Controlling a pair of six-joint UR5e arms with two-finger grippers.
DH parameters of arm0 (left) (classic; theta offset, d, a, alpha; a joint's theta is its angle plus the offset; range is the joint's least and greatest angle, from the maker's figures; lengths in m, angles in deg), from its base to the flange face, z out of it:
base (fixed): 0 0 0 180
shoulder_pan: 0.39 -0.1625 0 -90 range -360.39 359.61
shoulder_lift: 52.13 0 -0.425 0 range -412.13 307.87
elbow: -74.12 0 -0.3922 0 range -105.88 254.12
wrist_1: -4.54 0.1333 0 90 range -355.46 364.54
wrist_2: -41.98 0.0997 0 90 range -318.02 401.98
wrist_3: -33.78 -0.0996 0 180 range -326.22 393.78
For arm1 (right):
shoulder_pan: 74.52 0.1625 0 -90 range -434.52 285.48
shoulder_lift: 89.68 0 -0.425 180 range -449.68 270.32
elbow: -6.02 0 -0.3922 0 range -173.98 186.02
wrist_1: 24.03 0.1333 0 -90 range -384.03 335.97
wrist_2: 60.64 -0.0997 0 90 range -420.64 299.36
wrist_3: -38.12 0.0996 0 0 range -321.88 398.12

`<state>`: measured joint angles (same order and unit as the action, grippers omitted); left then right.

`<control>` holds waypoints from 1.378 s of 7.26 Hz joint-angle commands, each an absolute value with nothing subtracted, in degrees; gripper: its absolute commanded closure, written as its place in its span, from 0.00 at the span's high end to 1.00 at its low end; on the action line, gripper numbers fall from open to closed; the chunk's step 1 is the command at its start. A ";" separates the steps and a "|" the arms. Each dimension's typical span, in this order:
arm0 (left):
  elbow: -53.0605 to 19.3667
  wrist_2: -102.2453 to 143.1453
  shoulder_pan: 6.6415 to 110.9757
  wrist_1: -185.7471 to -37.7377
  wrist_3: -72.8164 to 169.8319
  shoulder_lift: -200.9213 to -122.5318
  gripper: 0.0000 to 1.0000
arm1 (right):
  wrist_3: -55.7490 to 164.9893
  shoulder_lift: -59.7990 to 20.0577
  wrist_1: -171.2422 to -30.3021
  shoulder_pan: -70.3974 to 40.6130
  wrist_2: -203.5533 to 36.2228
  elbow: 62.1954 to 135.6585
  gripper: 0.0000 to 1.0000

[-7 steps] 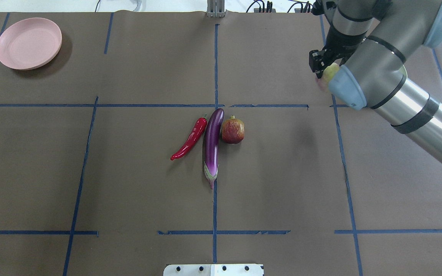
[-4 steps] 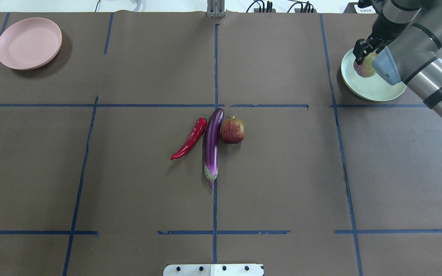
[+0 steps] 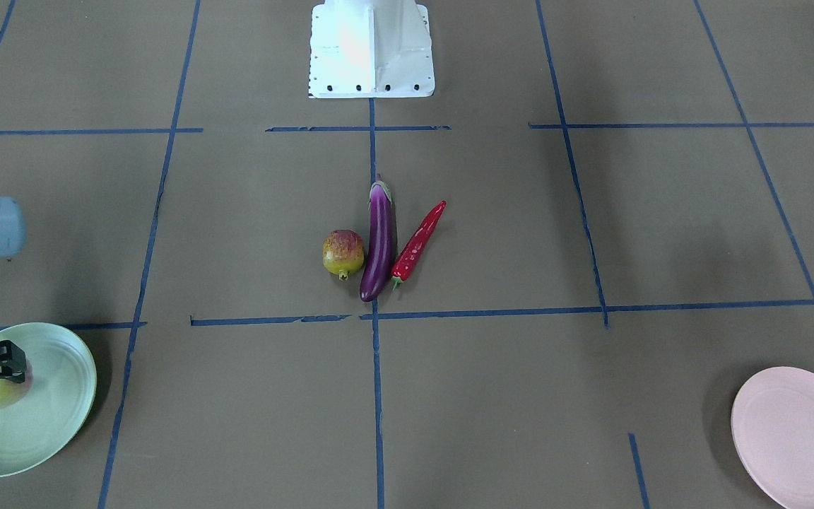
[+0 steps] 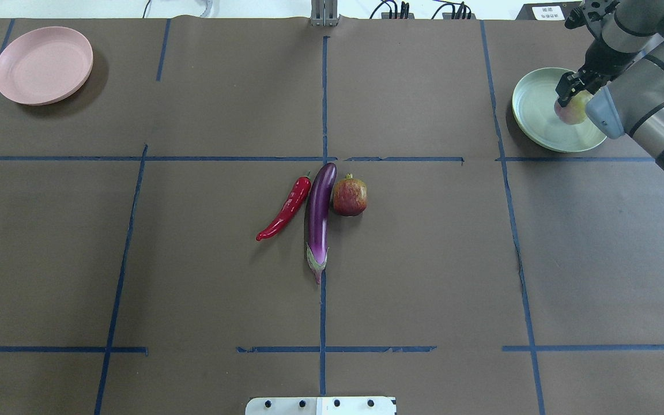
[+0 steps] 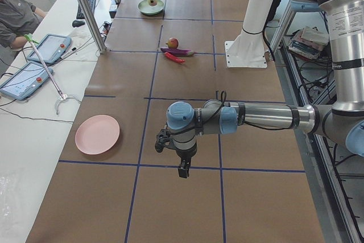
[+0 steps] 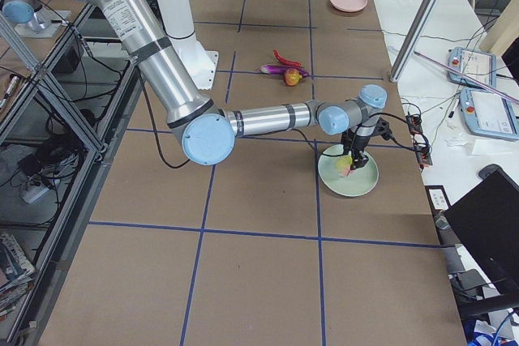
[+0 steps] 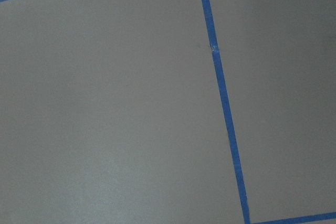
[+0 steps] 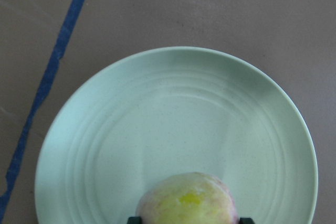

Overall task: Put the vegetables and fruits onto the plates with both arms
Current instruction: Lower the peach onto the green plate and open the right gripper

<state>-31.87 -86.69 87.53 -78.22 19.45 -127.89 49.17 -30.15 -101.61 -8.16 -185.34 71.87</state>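
**Right gripper holds the peach over the mint plate; left gripper's state can't be read**

The right gripper point(image 4: 568, 94) is closed around the peach point(image 4: 573, 109). The jaws are spread only as wide as the fruit. In the right wrist view the two black fingertips point(image 8: 134, 219) press against the peach's opposite sides at the bottom edge of the picture. The peach is pale green-yellow with a pink blush. It sits inside the rim of the mint green plate point(image 4: 531, 118), off-centre, on the side nearer the arm. The pictures do not settle whether its underside touches the plate or hangs just above it. The plate lies at the far right of the table point(image 4: 193, 288), in a corner square of the blue tape grid point(image 4: 323, 104).

The left gripper point(image 5: 183, 170) appears only in the side view from the robot's left. It points down above bare brown paper, near the pink plate point(image 4: 44, 64), and nothing is visible in it. I cannot tell whether its jaws are apart or together. Its wrist camera shows only paper and tape lines.

The other three items lie together at the middle of the table, well apart from both plates. The eggplant point(image 4: 319, 219) is in the middle, with its greenish cap pointing toward the robot. The red chili pepper point(image 4: 286, 210) slants on the robot's left of it, its upper end just beside the eggplant. The pomegranate point(image 4: 350, 197) sits right against the eggplant's rounded far end, on the robot's right. The pink plate is at the far left corner with nothing on it.
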 commanded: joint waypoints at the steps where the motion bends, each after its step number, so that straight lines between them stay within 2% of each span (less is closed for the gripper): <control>1: -31.87 -86.69 86.81 -78.26 19.45 -127.89 1.00 | 49.19 -27.02 -101.46 -8.08 -185.01 73.34 0.23; 2: -31.87 -86.69 86.28 -78.26 19.45 -127.89 1.00 | 49.19 -26.93 -101.54 -8.08 -184.83 73.34 0.47; 3: -31.87 -86.69 86.27 -78.26 19.45 -127.89 1.00 | 49.19 -27.19 -101.54 -8.17 -184.92 73.61 0.98; 5: -32.83 -86.78 86.27 -78.26 19.36 -127.89 1.00 | 49.28 -27.71 -103.46 -6.77 -185.44 75.27 1.00; 6: -33.88 -87.12 85.49 -78.34 19.36 -127.98 1.00 | 49.19 -27.72 -108.61 -5.11 -185.80 78.76 1.00; 8: -34.07 -87.39 83.02 -79.39 20.07 -134.09 1.00 | 48.32 -25.89 -122.74 -0.72 -186.68 89.81 1.00; 10: -34.42 -87.56 82.76 -82.47 20.07 -142.37 1.00 | 43.60 -15.03 -123.43 3.41 -186.94 99.76 1.00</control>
<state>-34.05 -87.24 83.04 -81.03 20.03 -137.98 46.40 -21.08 -122.16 0.67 -186.70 93.81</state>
